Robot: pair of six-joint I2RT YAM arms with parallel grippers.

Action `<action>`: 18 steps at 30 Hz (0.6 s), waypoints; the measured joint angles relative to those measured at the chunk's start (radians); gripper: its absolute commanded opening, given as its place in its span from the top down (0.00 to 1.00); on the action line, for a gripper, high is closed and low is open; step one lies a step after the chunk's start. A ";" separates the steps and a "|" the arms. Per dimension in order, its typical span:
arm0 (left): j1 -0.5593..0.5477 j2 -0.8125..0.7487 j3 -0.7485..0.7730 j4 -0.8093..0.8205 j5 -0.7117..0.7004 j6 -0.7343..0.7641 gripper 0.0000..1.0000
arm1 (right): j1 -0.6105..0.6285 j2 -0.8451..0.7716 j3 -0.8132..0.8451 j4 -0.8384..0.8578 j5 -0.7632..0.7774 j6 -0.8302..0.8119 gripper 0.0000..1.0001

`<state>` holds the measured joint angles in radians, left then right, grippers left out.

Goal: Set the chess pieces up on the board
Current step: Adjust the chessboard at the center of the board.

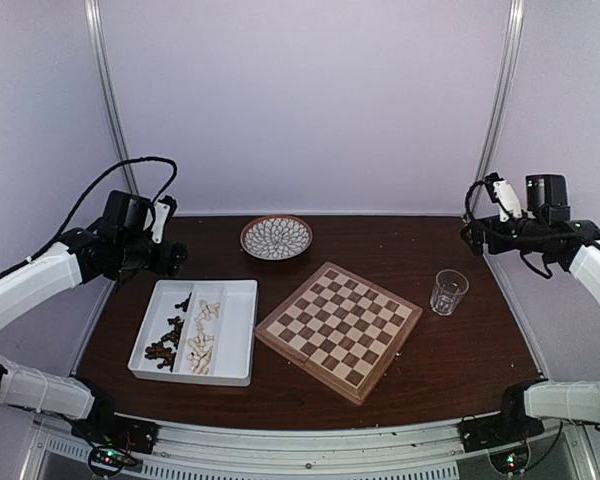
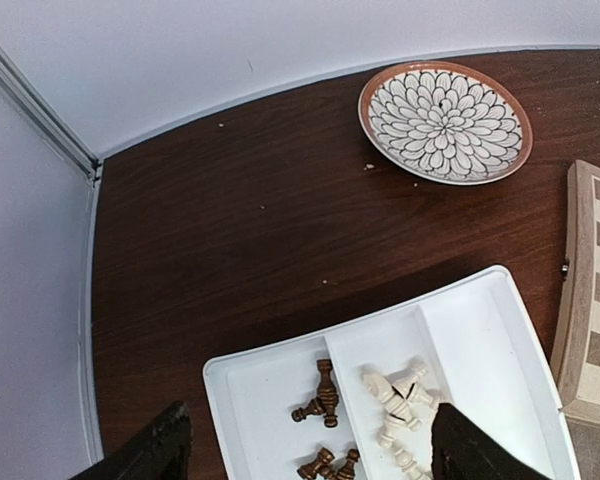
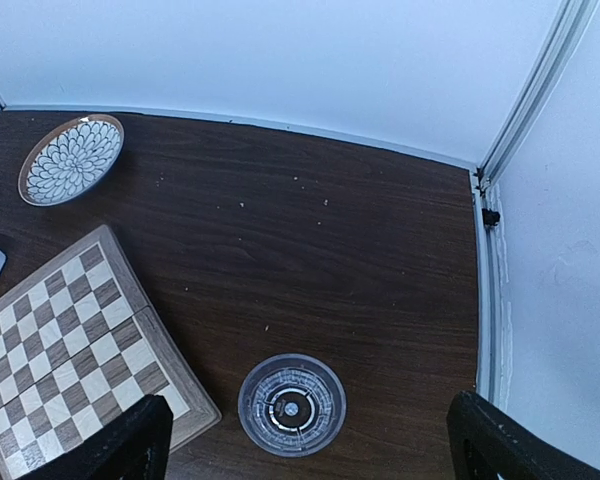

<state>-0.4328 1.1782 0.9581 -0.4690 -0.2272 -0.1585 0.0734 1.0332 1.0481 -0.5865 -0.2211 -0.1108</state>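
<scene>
Beneath right gripper [image 3: 310, 420], jaws spread wide: upright clear glass [image 3: 292, 404]. Left of it chessboard [image 3: 60, 340]; far ahead-left, patterned plate [image 3: 70, 160].

The light is soft and even, coming from above. The white walls [image 1: 310, 100] look bright, a bit purple. Shadows are weak: thin ones lie by the white plastic tray [image 1: 242, 330] and the square checked wooden board [image 1: 340, 325]. From the top, the tiny wooden chess pieces [image 1: 202, 345] look fuzzy. In the left wrist view the back edge of the dark brown wooden table [image 2: 230, 230] bends.
</scene>
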 measured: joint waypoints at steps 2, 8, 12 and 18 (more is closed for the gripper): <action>0.009 -0.014 -0.011 0.009 0.033 0.000 0.17 | -0.009 -0.025 -0.019 0.000 0.000 0.003 0.00; 0.020 -0.052 -0.037 0.043 0.159 0.001 0.18 | -0.026 -0.089 -0.043 -0.020 -0.083 -0.082 0.01; -0.028 -0.047 -0.024 0.030 0.199 0.005 0.26 | -0.009 -0.094 -0.043 -0.062 -0.153 -0.183 0.11; -0.183 0.029 0.074 -0.074 0.209 -0.061 0.39 | 0.143 -0.027 -0.041 -0.124 -0.140 -0.345 0.36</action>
<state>-0.6163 1.2068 1.0321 -0.5434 -0.0181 -0.2195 0.2165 1.0065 1.0069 -0.7101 -0.3614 -0.4561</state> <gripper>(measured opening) 0.634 0.731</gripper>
